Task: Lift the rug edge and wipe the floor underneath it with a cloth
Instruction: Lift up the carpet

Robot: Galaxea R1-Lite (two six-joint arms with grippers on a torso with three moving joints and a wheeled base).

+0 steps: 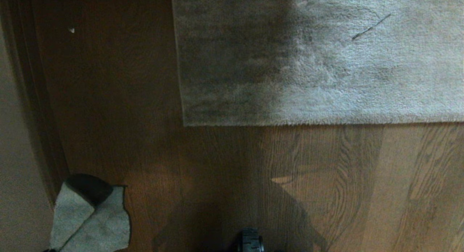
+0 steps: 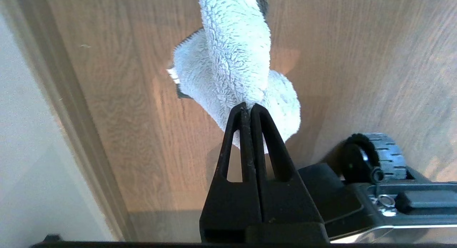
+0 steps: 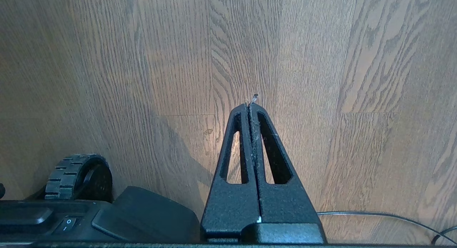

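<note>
Looking down from the head camera, I see the rug edge (image 1: 290,123) lying flat on the floor (image 1: 217,172), with the cloth (image 1: 90,223) dangling at lower left. On the left wrist, my left gripper (image 2: 249,107) is pinched tight on the cloth (image 2: 232,69) above the planks. On the right wrist, my right gripper (image 3: 251,105) is closed, empty, over bare floor (image 3: 321,80).

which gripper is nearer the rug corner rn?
Left, likely. The left gripper, shut on the cloth, hangs over the floor by the wall. The right gripper, shut and empty, shows no rug nearby.
</note>
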